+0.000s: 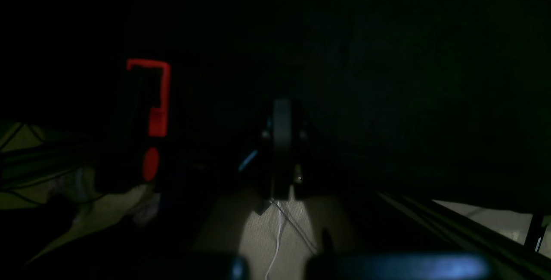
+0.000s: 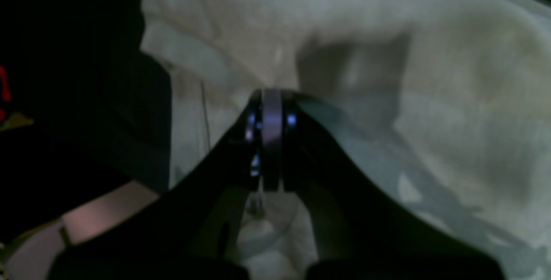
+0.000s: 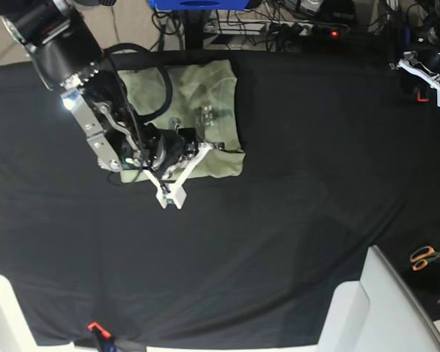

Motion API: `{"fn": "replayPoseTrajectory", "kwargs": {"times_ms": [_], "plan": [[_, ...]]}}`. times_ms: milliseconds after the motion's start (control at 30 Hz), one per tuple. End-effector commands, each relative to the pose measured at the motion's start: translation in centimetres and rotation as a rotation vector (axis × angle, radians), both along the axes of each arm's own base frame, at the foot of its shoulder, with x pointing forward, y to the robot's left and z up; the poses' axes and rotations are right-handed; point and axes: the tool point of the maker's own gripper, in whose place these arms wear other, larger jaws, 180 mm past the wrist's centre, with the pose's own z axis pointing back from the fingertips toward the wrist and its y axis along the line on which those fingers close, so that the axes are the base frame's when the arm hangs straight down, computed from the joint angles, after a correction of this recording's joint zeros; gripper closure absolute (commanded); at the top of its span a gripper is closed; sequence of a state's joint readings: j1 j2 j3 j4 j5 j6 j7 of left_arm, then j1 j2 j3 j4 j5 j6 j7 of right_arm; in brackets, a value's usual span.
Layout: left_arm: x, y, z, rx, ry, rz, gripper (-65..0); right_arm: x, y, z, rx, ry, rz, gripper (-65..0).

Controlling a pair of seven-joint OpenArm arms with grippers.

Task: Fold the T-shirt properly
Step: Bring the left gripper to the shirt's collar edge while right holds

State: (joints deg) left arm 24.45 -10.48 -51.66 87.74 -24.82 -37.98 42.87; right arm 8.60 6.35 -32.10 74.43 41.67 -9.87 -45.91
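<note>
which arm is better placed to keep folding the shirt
Right. The right gripper hangs shut at the T-shirt's near edge, while the left gripper sits shut at the far table corner.

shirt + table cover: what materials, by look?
T-shirt: soft woven or knit fabric, likely cotton, matte pale green; it creases and drapes in soft folds.
Table cloth: black matte fabric, no glare, faint ripples; the exact fibre cannot be told.
</note>
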Motion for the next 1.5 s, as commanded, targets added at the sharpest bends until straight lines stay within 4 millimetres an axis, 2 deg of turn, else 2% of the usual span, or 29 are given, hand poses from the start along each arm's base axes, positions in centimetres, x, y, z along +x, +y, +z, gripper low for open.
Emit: {"fn": "replayPoseTrajectory", "kwargs": {"times_ms": [0, 100, 167, 300, 367, 500, 600, 667, 733, 867, 967, 1067, 1133, 1267, 1300, 1367, 1433, 1467], "plan": [[0.7, 0.5, 1.1, 0.021, -0.036, -0.010, 0.0, 1.8, 0.3, 1.2, 0.021, -0.054, -0.011, -0.2], [0.7, 0.3, 0.9, 0.016, -0.036, -0.011, 0.0, 1.7, 0.7, 1.1, 0.042, -0.075, 0.036, -0.2], [1.1, -0.6, 0.5, 0.002, -0.029, -0.039, 0.0, 1.5, 1.1, 2.2, 0.061, -0.093, 0.070, -0.2], [1.5, -1.6, 0.1, -0.012, -0.021, -0.071, 0.0, -1.6, 0.2, 4.1, 0.070, -0.085, 0.085, -0.2], [1.5, -1.7, 0.1, -0.013, -0.021, -0.070, 0.0, -3.8, 0.4, 4.3, 0.087, -0.070, 0.091, -0.2], [1.5, -1.7, 0.1, -0.012, -0.023, -0.069, 0.0, -7.8, 0.5, 2.2, 0.089, 0.008, 0.094, -0.2], [2.2, -1.6, 0.4, -0.008, -0.038, -0.069, 0.0, -8.7, 0.6, 1.1, 0.087, 0.017, 0.082, -0.2], [2.3, -1.5, 0.5, -0.008, -0.041, -0.068, 0.0, -9.7, 1.4, 0.4, 0.082, 0.035, 0.115, -0.2], [2.6, -2.2, 0.2, -0.016, -0.036, -0.087, 0.0, -10.8, 1.7, -0.6, 0.071, 0.060, 0.135, -0.2], [3.1, -4.2, -0.5, -0.043, -0.022, -0.146, 0.0, -11.0, 2.0, -1.5, 0.061, 0.066, 0.132, -0.2], [3.6, -5.4, -0.8, -0.056, -0.020, -0.180, 0.0, -10.2, 2.5, 0.7, 0.097, 0.008, 0.140, -0.2], [4.1, -6.7, -0.7, -0.072, -0.029, -0.216, 0.0, -9.5, 2.0, 2.9, 0.105, -0.044, 0.157, -0.2], [4.5, -7.4, -0.4, -0.076, -0.043, -0.233, 0.0, -8.5, 1.0, 4.0, 0.090, -0.073, 0.112, -0.2], [5.3, -8.9, 1.0, -0.160, -0.127, -0.217, 0.0, -6.7, -2.5, 4.5, 0.036, -0.096, -0.016, -0.2], [5.7, -9.3, 1.4, -0.199, -0.160, -0.208, -3.9, -6.2, -3.7, 4.4, 0.020, -0.100, -0.041, -0.2], [5.9, -10.7, 1.7, -0.285, -0.199, -0.203, -23.2, -5.6, -5.3, 4.3, 0.000, -0.104, -0.081, -0.2], [6.0, -12.8, 1.6, -0.386, -0.228, -0.233, -37.7, -5.4, -6.7, 4.1, -0.024, -0.107, -0.100, -0.2], [6.1, -13.5, 1.4, -0.427, -0.231, -0.232, -41.3, -5.4, -7.0, 4.1, -0.030, -0.107, -0.100, -0.2]]}}
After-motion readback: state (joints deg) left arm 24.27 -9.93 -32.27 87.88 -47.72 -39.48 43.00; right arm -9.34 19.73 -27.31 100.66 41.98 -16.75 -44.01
